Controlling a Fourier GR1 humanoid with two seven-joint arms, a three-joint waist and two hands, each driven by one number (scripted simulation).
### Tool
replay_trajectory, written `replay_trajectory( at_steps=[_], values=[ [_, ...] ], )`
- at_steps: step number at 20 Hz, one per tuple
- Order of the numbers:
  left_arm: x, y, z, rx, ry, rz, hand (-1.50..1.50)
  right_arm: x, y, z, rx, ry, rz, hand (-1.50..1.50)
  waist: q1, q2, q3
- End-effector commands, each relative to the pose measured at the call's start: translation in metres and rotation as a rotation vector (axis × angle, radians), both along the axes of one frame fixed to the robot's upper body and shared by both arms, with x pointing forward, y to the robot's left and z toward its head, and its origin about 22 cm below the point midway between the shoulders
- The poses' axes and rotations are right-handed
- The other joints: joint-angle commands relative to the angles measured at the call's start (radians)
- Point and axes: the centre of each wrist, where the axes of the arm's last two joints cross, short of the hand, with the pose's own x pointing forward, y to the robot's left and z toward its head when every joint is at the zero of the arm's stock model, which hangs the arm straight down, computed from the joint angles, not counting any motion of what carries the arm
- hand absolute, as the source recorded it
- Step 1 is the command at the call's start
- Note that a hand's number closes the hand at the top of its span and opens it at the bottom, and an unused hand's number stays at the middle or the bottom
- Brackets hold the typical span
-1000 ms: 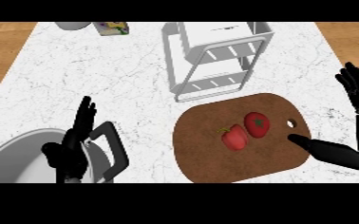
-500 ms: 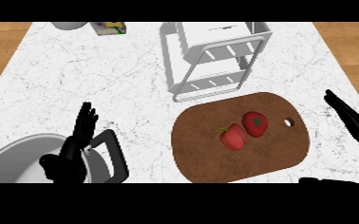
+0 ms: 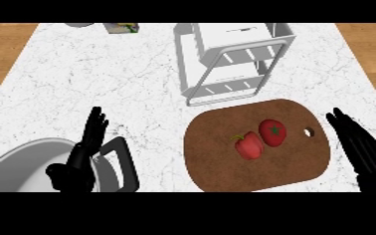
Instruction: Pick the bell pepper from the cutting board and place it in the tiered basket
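The bell pepper (image 3: 249, 145) lies on the brown cutting board (image 3: 220, 164), touching a tomato (image 3: 273, 132) on its right — neither of my hands is on it. My right hand (image 3: 352, 142) shows at the right edge beside the board, fingers straight and holding nothing. My left hand (image 3: 79, 159) rests at the lower left with fingers up and relaxed, over a grey pan (image 3: 29, 164) and its black handle (image 3: 117, 164). The white tiered basket (image 3: 231, 59) stands on the marble counter (image 3: 88, 74) just beyond the board's far edge — apart from the pepper.
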Motion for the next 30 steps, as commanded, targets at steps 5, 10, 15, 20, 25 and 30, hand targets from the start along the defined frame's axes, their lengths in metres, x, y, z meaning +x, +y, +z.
replay_trajectory(
  at_steps=[5,10,15,20,25,30],
  values=[
    [-0.002,0.021,-0.029,0.064,0.160,0.023,0.00,-0.005,0.041,-0.017,-0.179,0.055,-0.115,-1.50,0.018,0.018,-0.033],
    [0.006,0.016,-0.020,0.081,0.134,0.028,0.00,0.007,0.063,-0.028,-0.278,0.148,-0.178,-1.50,0.031,0.019,-0.030],
    [0.012,0.021,-0.019,0.066,0.149,0.044,0.00,0.009,0.093,-0.038,-0.249,0.183,-0.153,-1.50,0.024,0.017,-0.028],
    [-0.003,0.020,-0.034,0.082,0.163,0.023,0.00,0.015,0.113,-0.049,-0.272,0.207,-0.147,-1.50,0.024,0.017,-0.029],
    [0.009,0.019,-0.027,0.089,0.149,0.053,0.00,0.030,0.116,-0.050,-0.338,0.315,-0.208,-1.50,0.016,0.020,-0.029],
    [-0.001,0.013,-0.026,0.069,0.155,0.025,0.00,0.034,0.137,-0.050,-0.359,0.343,-0.206,-1.50,0.021,0.015,-0.028]
  ],
)
